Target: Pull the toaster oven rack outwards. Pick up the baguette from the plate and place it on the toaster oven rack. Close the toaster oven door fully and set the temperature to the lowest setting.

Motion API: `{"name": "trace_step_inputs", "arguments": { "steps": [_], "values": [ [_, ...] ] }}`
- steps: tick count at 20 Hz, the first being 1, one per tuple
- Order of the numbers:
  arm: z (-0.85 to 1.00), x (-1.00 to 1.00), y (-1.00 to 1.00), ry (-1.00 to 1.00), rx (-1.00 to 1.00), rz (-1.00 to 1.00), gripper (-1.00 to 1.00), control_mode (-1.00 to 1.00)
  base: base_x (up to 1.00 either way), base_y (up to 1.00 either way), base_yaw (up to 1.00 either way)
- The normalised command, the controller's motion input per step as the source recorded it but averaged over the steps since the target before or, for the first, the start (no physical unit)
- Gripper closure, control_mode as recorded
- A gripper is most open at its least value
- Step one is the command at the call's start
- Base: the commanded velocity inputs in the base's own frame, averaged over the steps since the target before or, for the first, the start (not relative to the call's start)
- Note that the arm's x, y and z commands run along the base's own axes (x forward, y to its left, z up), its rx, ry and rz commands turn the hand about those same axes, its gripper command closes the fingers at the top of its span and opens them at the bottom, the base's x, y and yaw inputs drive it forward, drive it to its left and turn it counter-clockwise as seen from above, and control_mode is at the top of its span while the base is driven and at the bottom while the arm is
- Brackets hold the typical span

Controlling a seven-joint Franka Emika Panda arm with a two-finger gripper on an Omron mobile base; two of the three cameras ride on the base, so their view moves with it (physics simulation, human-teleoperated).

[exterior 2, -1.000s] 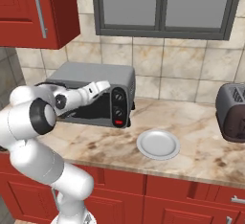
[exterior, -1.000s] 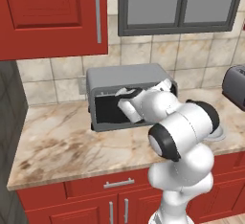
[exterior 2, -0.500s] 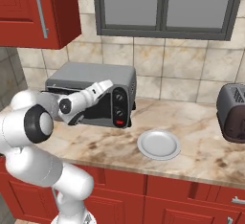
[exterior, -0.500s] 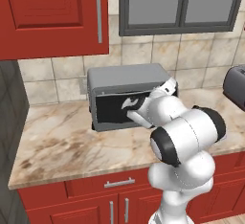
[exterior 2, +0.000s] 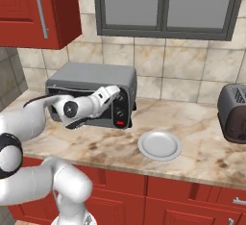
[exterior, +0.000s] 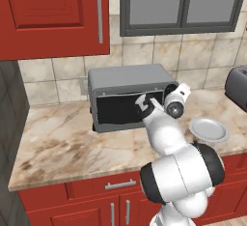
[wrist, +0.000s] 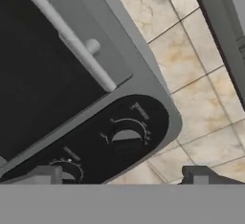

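One toaster oven (exterior: pixel 130 97), two knobs (wrist: pixel 125 137), one plate (exterior 2: pixel 159 145).

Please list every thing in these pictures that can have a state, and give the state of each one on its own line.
toaster oven door: closed, handle bar across the top.
plate: empty, flat on the counter.
gripper: open, holding nothing, in front of the oven's control strip.
upper knob: untouched, between the fingertips in the hand view.
toaster: upright on the counter, nothing seen in it.
red cabinet door: closed.
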Motion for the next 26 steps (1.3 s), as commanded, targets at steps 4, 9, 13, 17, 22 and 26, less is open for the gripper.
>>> {"name": "trace_step_inputs", "arguments": {
  "steps": [4, 9, 13, 17, 22, 26],
  "values": [
    [0.76, -0.08, 0.27, 0.64, 0.13, -0.03, -1.00, -1.00, 0.00, 0.00, 0.00],
    [0.33, -0.01, 0.08, 0.72, 0.49, -0.17, -1.00, -1.00, 0.00, 0.00, 0.00],
    [0.33, -0.03, 0.00, 0.51, 0.70, -0.29, -1.00, -1.00, 0.00, 0.00, 0.00],
    [0.51, -0.03, 0.00, 0.37, 0.73, -0.35, -1.00, -1.00, 0.00, 0.00, 0.00],
    [0.16, -0.40, -0.09, 0.06, 0.48, -0.45, -1.00, -1.00, 0.00, 0.00, 0.00],
    [-0.05, -0.24, 0.08, -0.05, 0.06, -0.33, -1.00, -1.00, 0.00, 0.00, 0.00]
  ]
}}
